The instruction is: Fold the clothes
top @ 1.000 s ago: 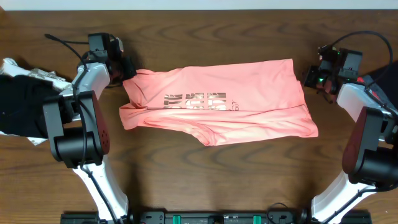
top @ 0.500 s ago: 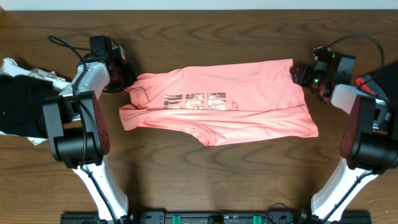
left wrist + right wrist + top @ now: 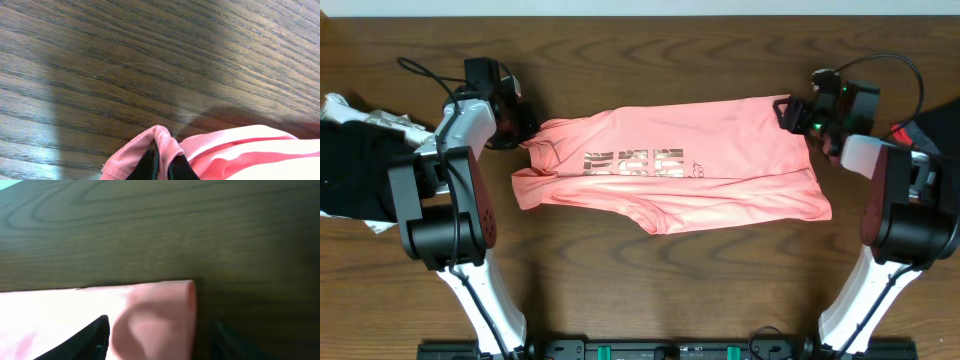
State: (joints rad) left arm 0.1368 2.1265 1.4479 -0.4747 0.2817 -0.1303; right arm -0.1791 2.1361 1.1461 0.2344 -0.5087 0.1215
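**Left corner pinched, right corner between spread fingers**

Overhead: the salmon-pink short-sleeved T-shirt (image 3: 720, 165) of thin soft cloth lies across the middle of the dark wooden table (image 3: 640, 50), with its gold-bronze lettering facing up. The left gripper (image 3: 527, 127) sits at the T-shirt's far left corner and the right gripper (image 3: 788, 113) at its far right corner.

Left wrist: the dark fingers (image 3: 148, 167) are clenched on a small raised fold of pink hem.

Right wrist: the fingers (image 3: 92, 337) are released and stand apart on either side of the rounded cloth corner, not yet gripping it.

The fabric looks light, limp and prone to bunching. It is probably best held at doubled hems and corners and lifted evenly, so the fold does not sag or slip.
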